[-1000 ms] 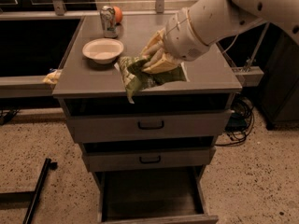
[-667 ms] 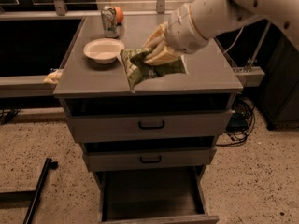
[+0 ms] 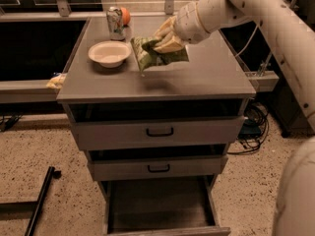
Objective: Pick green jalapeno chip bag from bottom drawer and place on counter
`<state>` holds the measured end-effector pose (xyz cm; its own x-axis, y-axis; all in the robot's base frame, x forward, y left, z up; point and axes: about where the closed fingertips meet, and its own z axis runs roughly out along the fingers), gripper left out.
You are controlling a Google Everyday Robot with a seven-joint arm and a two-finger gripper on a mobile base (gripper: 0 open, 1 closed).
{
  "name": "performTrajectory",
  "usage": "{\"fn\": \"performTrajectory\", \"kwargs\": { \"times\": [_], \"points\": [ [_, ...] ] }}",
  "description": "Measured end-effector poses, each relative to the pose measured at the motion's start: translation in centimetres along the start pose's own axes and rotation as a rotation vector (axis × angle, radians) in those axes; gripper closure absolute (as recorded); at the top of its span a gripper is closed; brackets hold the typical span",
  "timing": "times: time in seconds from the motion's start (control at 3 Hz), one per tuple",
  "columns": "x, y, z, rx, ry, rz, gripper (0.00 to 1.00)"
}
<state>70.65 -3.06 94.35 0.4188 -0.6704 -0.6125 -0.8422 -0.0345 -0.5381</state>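
Note:
The green jalapeno chip bag (image 3: 150,54) is crinkled and pinched in the middle. My gripper (image 3: 165,41) is shut on it and holds it a little above the counter (image 3: 197,77), near the middle of the top, just right of the bowl. The bag's shadow falls on the counter below it. The bottom drawer (image 3: 157,205) stands pulled out at the foot of the cabinet, its dark grey inside bare. My white arm reaches in from the upper right.
A white bowl (image 3: 109,53) sits on the counter's left part. A can (image 3: 115,22) and an orange ball (image 3: 125,16) stand at the back left. A yellowish packet (image 3: 56,81) lies on the left ledge. Two shallower drawers (image 3: 160,131) are slightly open. Cables (image 3: 253,132) lie right of the cabinet.
My gripper has carried the bag back from over the counter's front edge toward the middle of the top, closer to the bowl.

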Motion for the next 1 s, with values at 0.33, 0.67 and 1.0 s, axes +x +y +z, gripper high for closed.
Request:
{"fn": "performTrajectory", "kwargs": {
  "times": [0.33,0.67,1.0],
  "points": [
    [-0.23,-2.36,-1.71,0.061,-0.011,-0.008,0.81],
    [-0.23,-2.36,-1.7,0.061,-0.011,-0.008,0.58],
    [-0.23,-2.36,-1.7,0.061,-0.011,-0.008,0.34]
  ]
}}
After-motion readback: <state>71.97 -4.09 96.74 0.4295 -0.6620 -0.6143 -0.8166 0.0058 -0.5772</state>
